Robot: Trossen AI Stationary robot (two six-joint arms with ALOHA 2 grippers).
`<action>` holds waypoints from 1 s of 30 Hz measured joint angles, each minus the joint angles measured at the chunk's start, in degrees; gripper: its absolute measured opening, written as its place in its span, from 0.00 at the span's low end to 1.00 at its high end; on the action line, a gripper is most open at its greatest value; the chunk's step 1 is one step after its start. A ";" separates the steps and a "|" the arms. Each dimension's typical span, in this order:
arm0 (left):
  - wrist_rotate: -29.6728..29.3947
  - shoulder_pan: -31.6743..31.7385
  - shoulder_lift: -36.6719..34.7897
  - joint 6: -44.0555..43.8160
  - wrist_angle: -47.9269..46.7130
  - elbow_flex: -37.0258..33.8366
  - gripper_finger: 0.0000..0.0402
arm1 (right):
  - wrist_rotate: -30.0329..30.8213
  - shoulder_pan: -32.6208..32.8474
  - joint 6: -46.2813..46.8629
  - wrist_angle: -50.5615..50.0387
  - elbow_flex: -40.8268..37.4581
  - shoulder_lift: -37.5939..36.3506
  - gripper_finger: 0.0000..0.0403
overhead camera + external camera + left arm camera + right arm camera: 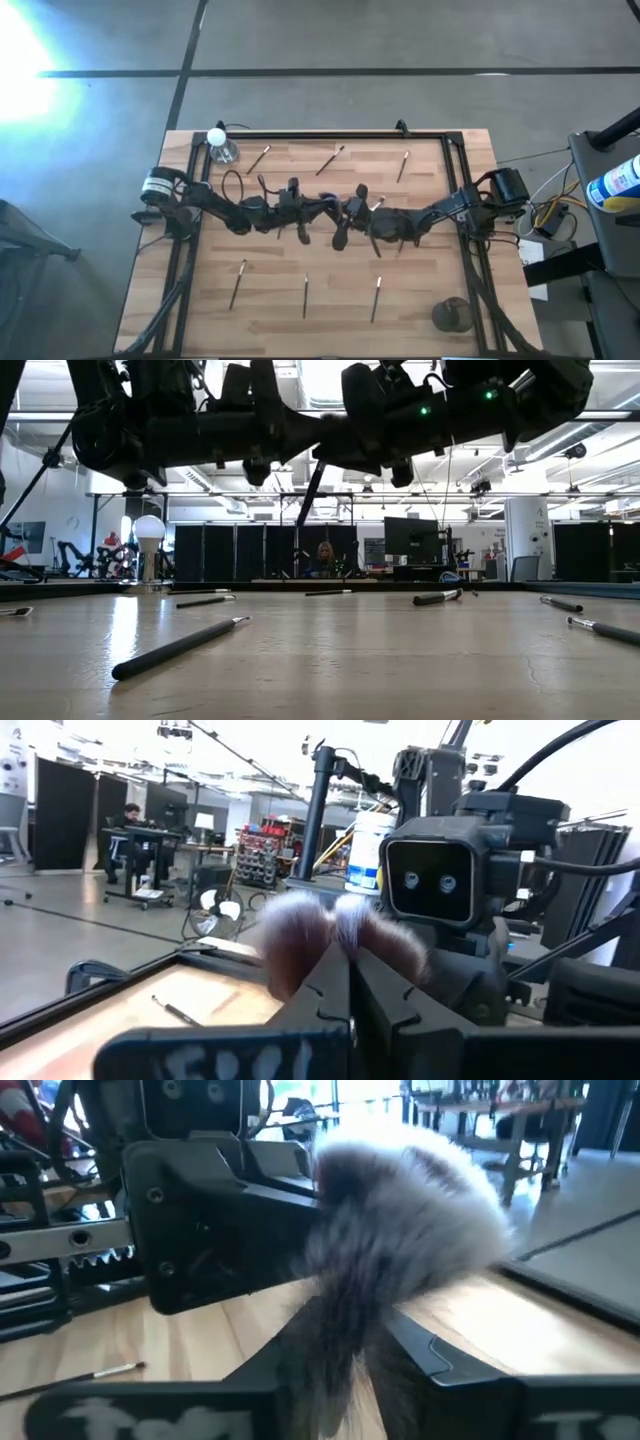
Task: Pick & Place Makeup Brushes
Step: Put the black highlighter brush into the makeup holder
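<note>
Midair, both pincers clamp fluffy brush; cup apart.

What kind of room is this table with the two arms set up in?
Probably a robotics lab or workshop in an open industrial hall. Beyond the wooden table stand black partition panels, a monitor at a workstation, and a person seated at a desk; the floor is bare concrete.
</note>
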 joint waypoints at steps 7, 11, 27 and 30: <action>2.54 0.01 -1.33 -4.05 -1.39 -1.24 0.04 | -0.17 0.50 -3.06 -0.19 -0.12 -0.05 0.10; 2.71 0.02 -5.63 -4.21 -5.92 -3.77 0.10 | 0.03 2.13 -3.47 -3.98 -0.53 -2.54 0.10; 2.54 0.07 -14.14 -3.22 -6.76 -13.62 0.16 | 18.58 27.59 29.24 -63.40 4.05 -22.61 0.10; 2.52 0.07 -13.06 -2.89 -8.05 -12.74 0.16 | 18.98 31.80 42.51 -80.53 9.20 -22.96 0.10</action>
